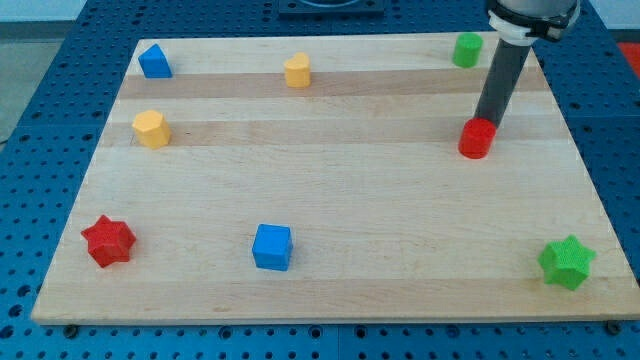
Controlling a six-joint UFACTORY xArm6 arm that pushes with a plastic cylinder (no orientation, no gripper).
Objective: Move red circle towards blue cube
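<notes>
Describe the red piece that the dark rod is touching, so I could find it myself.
Look at the wooden board's right side, below the green cylinder block in the top corner. There my tip meets the small round red circle block. The red star-shaped block sits far left.

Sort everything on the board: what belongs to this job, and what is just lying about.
Job: red circle, with my tip at its upper edge; blue cube.

Lying about: red star, green star, green block, blue block, two yellow blocks.
</notes>
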